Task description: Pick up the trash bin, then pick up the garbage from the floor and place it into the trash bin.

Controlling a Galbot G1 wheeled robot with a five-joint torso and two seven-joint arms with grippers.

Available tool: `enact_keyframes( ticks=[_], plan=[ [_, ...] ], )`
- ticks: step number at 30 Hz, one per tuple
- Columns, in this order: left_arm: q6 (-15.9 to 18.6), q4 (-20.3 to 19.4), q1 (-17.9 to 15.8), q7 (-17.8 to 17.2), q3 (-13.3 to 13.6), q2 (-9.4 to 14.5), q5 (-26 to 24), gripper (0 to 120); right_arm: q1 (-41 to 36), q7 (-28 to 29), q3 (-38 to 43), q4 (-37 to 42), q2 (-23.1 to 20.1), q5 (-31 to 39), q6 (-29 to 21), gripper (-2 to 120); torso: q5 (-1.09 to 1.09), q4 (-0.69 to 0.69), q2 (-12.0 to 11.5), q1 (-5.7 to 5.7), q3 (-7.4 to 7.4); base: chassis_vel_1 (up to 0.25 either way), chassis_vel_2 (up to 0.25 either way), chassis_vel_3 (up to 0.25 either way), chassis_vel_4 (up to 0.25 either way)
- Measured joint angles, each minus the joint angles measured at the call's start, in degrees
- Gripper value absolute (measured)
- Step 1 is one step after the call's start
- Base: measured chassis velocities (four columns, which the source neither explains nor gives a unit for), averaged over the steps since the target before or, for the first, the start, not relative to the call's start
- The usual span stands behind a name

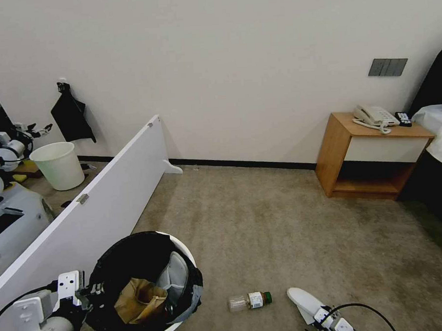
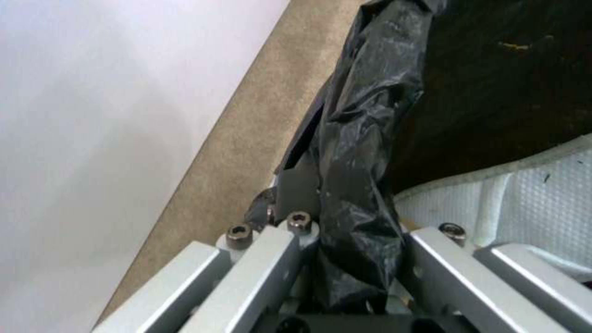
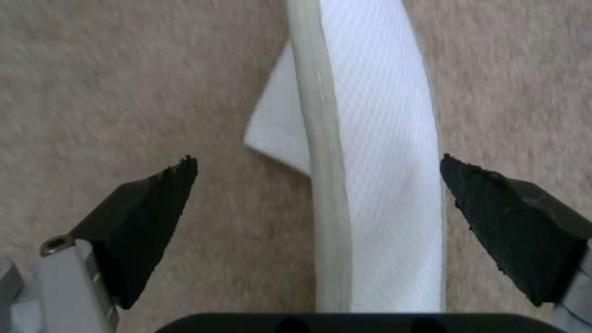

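The trash bin, white with a black liner over its rim, sits at my lower left on the carpeted floor. My left gripper is shut on its lined rim. Inside lie a brown paper bag and a white slipper. On the floor to the bin's right are a clear green-capped bottle and another white slipper. My right gripper is open just above that slipper, one finger on each side.
A long white board runs beside the bin on my left. Behind it stand an unlined pale bin and grey equipment. A wooden nightstand with a phone stands at the far right by the wall.
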Motion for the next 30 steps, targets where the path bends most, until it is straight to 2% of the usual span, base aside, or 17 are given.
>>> enact_keyframes(
  ticks=[11, 16, 18, 19, 21, 23, 25, 28, 30],
  plan=[
    [0.0, 0.2, -0.2, 0.0, 0.0, 0.1, 0.0, 2, 0.1, 0.9, 0.5, -0.8, 0.2, -0.9, -2.5, 99, 0.0, 0.0, 0.0, 0.0, 0.0, 0.0, 0.0, 0.0, 0.0],
    [0.0, 0.3, -0.2, 0.0, 0.0, 0.1, 0.0, 2, 0.6, 2.1, 1.0, -1.5, 0.6, -1.3, -3.4, 92, 0.0, 0.0, 0.0, 0.0, 0.0, 0.0, 0.0, 0.0, 0.0],
    [0.0, 0.3, -0.2, 0.0, 0.0, 0.1, 0.0, 2, 0.9, 3.6, 1.3, -1.5, 0.6, -1.3, -4.7, 79, 0.0, 0.0, 0.0, 0.0, 0.0, 0.0, 0.0, 0.0, 0.0],
    [0.0, 0.3, -0.2, 0.0, 0.0, 0.1, 0.0, 2, 0.9, 3.6, 1.3, -1.5, 0.6, -1.3, -4.7, 79, 0.0, 0.0, 0.0, 0.0, 0.0, 0.0, 0.0, 0.0, 0.0],
    [0.0, 0.3, -0.3, 0.0, 0.0, 0.1, 0.0, 2, 0.9, 4.1, 1.5, -1.5, 0.5, -1.0, -5.3, 67, 0.0, 0.0, 0.0, 0.0, 0.0, 0.0, 0.0, 0.0, 0.0],
    [0.0, 0.3, -0.3, 0.0, 0.0, 0.1, 0.0, 2, 1.0, 4.1, 1.6, -1.4, 0.5, -0.8, -5.4, 63, 0.0, 0.0, 0.0, 0.0, 0.0, 0.0, 0.0, 0.0, 0.0],
    [0.0, 0.3, -0.3, 0.0, 0.1, 0.1, -0.1, 2, 1.0, 4.3, 1.6, -1.3, 0.6, -0.4, -5.5, 52, 0.0, 0.0, 0.0, 0.0, 0.0, 0.0, 0.0, 0.0, 0.0],
    [0.0, 0.3, -0.3, 0.0, 0.1, 0.1, -0.1, 2, 1.0, 4.4, 1.6, -1.1, 0.7, -0.1, -5.6, 47, 0.0, 0.0, 0.0, 0.0, 0.0, 0.0, 0.0, 0.0, 0.0],
    [0.0, 0.3, -0.3, 0.0, 0.1, 0.1, -0.1, 2, 1.1, 4.5, 1.5, -1.0, 0.8, 0.2, -5.6, 33, 0.0, 0.0, 0.0, 0.0, 0.0, 0.0, 0.0, 0.0, 0.0]
  ],
)
